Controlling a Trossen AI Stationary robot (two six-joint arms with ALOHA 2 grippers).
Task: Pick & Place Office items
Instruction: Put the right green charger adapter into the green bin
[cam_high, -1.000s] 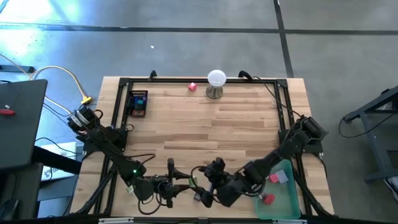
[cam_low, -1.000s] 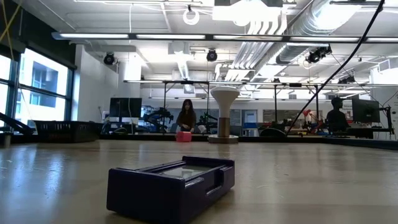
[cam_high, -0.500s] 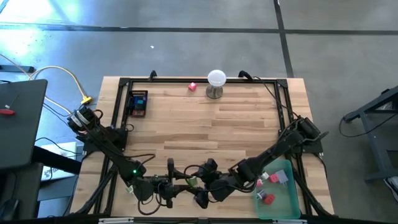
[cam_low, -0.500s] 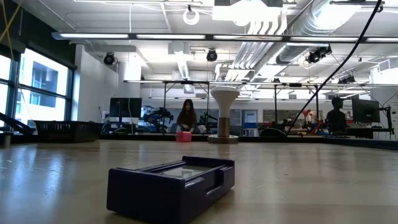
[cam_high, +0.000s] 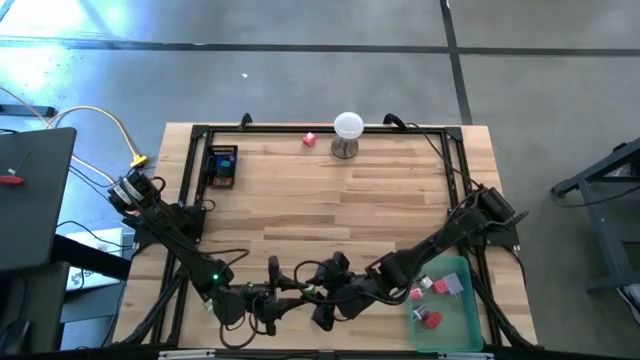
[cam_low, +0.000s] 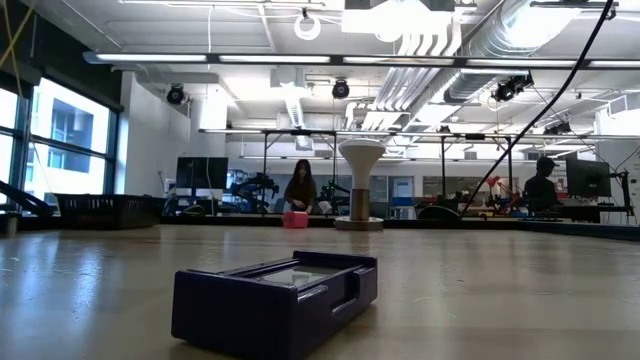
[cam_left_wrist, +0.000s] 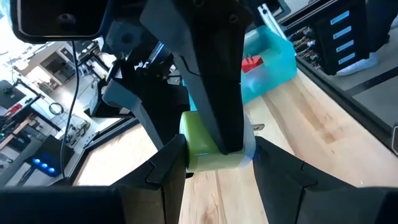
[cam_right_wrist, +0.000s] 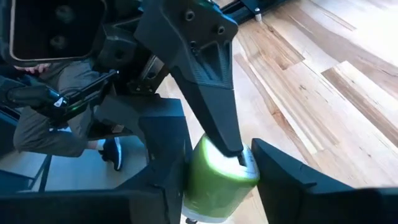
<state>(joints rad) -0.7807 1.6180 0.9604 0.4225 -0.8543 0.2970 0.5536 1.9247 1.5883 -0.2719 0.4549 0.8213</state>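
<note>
Lower centre of the high view: left gripper (cam_high: 292, 293) and right gripper (cam_high: 322, 297) met tip to tip, both pinching one green piece (cam_left_wrist: 208, 147). Each wrist view showed own fingers (cam_right_wrist: 163, 163) narrowly parted around it, the other arm's finger across. Piece was stubby, rounded, glossy lime with a pale end, level between them, above the table (cam_high: 330, 200). Bin (cam_high: 455, 320) lay lower right, nearer the right arm.

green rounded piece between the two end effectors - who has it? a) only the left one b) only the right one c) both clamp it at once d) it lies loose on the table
c: in both wrist views the green rounded piece sits between one arm's own fingers while the other arm's finger presses on it, so the left end effector and the right end effector both clamp it above the wooden table.
</note>
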